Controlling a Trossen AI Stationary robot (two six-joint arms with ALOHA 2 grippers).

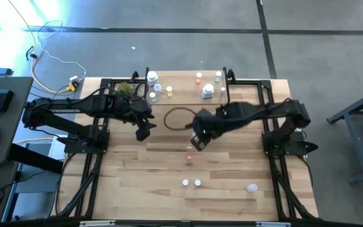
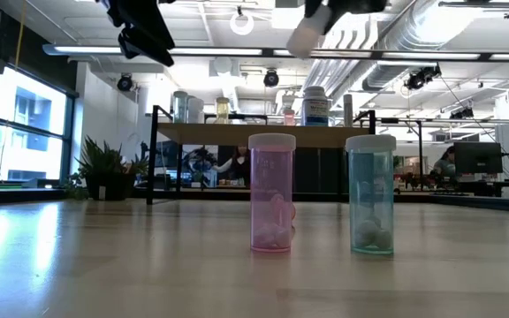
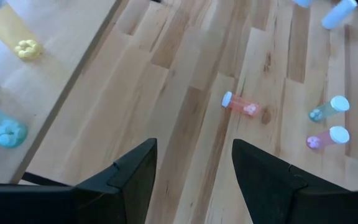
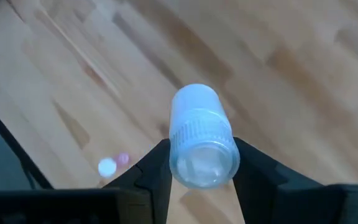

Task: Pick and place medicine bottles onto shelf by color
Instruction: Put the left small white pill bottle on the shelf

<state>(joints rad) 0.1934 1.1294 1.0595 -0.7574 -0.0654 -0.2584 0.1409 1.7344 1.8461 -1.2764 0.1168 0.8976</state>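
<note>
Medicine bottles are my concern here, and the nearest one sits right in my right pincer (image 4: 196, 163): a small clear bottle (image 4: 199, 144) with a ribbed white cap, smooth-walled and cylindrical, clamped between the two dark fingers and carried in the air above the plank tabletop (image 1: 144, 170). The fingers press both sides of it, closed only as far as its width allows.

Just below and toward the table's front from that pincer, a pink bottle (image 1: 189, 151) lies on its side on the pale, striped wood. Farther forward stand two tiny bottles side by side, one pink (image 2: 272, 193) and one teal (image 2: 371, 194), both translucent with white caps and pills inside. Off to the front right of the pincer lies one more clear bottle (image 1: 251, 187).

My left pincer (image 1: 144, 133) hangs over the table to the side of the right one, its matte black fingers (image 3: 263, 174) parted with nothing between them.

Beyond both pincers stands the shelf (image 1: 181, 86), a light-wood board on thin black legs, carrying several bottles, among them a larger white one (image 1: 208, 91), a yellow one (image 1: 168, 92) and a red one (image 1: 198, 77). A leafy green plant (image 1: 125, 89) sits at its left end.
</note>
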